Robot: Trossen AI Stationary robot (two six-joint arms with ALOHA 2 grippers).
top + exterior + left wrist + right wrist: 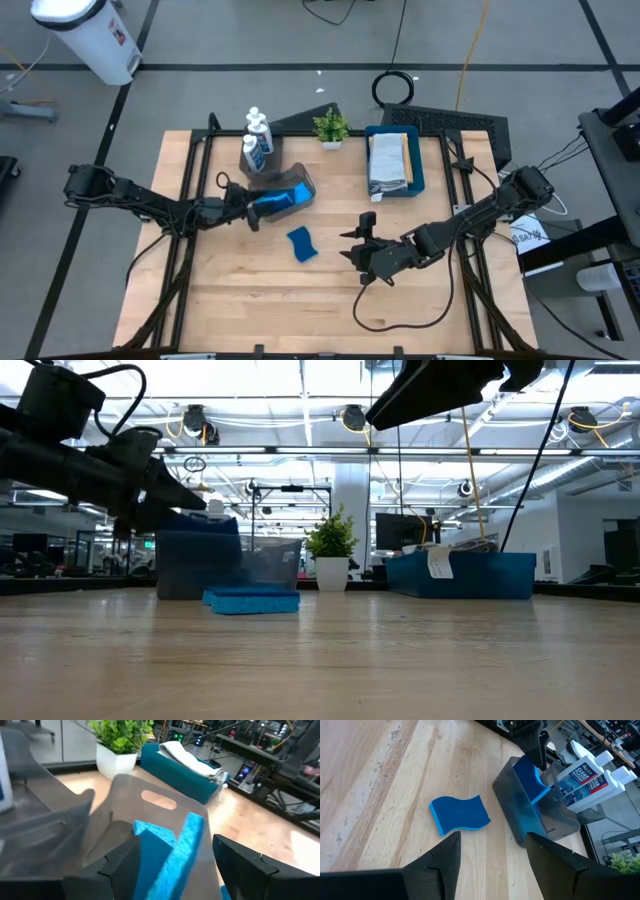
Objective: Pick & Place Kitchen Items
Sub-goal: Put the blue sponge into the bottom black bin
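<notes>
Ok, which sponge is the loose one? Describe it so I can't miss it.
Start at the translucent grey bin left of the table's middle. The loose sponge lies flat on bare wood in front of it, between the two arms. Unlike the other two sponges, which are inside the bin, this one is out in the open.

Robotics lab or industrial test hall, not a home kitchen. Wooden desk point(250, 290) stands on a bare grey floor point(250, 40) marked with dark tape lines, loose cables point(395, 88) trailing past its far edge. Behind it: open ceiling with strip lights point(300, 380), pipes, monitors point(400, 530), equipment racks.
</notes>
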